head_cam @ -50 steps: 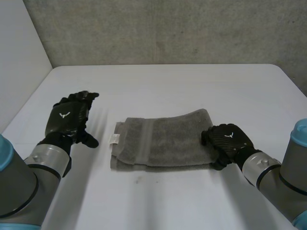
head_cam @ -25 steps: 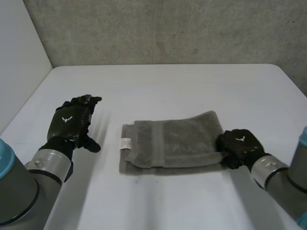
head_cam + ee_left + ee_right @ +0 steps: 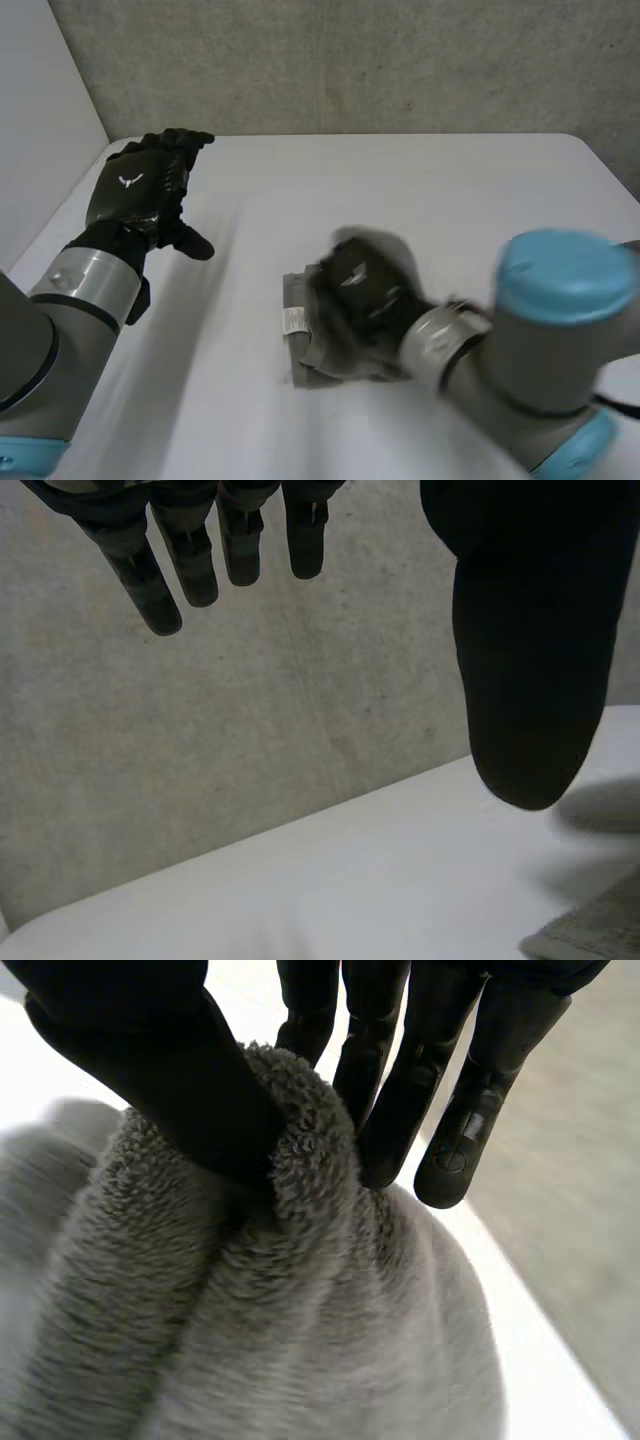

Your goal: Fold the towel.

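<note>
Right hand (image 3: 150,1070) pinches towel (image 3: 300,1340) edge

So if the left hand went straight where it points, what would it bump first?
Probably the grey wall behind the white table; the black left hand looks free to get there, though depth is unclear.

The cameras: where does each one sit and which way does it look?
Head view: behind the arms, looking down at the table; both arms, left hand, right hand.
Left wrist view: on that wrist, facing the wall; straight fingers, thumb.
Right wrist view: on that wrist, facing the towel its thumb and fingers pinch.
Shared: all three show the towel.
</note>
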Motion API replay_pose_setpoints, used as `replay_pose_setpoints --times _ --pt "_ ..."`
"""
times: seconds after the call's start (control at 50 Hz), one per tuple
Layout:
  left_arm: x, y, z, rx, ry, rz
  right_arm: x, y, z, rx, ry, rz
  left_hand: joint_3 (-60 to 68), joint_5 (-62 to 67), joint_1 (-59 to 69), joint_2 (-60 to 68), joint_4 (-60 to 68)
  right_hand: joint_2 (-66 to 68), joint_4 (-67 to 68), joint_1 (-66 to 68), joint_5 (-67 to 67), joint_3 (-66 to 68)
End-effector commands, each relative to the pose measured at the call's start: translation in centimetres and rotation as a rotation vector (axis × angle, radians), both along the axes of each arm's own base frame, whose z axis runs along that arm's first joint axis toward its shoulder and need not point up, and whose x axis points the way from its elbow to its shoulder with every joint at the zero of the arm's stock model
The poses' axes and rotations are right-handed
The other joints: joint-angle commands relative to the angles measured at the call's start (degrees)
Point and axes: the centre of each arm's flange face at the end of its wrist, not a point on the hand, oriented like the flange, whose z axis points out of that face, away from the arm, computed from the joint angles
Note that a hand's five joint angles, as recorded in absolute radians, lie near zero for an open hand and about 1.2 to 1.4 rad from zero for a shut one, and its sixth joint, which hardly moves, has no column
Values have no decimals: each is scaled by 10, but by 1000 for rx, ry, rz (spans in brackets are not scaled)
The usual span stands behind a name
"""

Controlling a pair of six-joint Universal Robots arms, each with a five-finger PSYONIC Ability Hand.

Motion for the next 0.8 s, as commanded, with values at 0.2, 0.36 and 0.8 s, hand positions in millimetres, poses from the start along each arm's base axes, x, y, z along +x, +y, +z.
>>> replay_pose_setpoints --times 0.2,0.36,0.8 --pt "-18 -10 9 65 25 -18 7 19 -16 97 -6 34 -7 -13 -9 -7 -8 -595 -598 -692 -593 -597" --pt "-54 -11 3 113 5 -84 -52 -42 27 289 -302 -296 -6 -11 -7 -5 -7 -595 -598 -692 -593 -597" --pt "-76 29 -103 545 -181 49 -84 -78 -1 570 -318 -465 -7 -13 -9 -7 -8 -595 -598 -692 -593 -597"
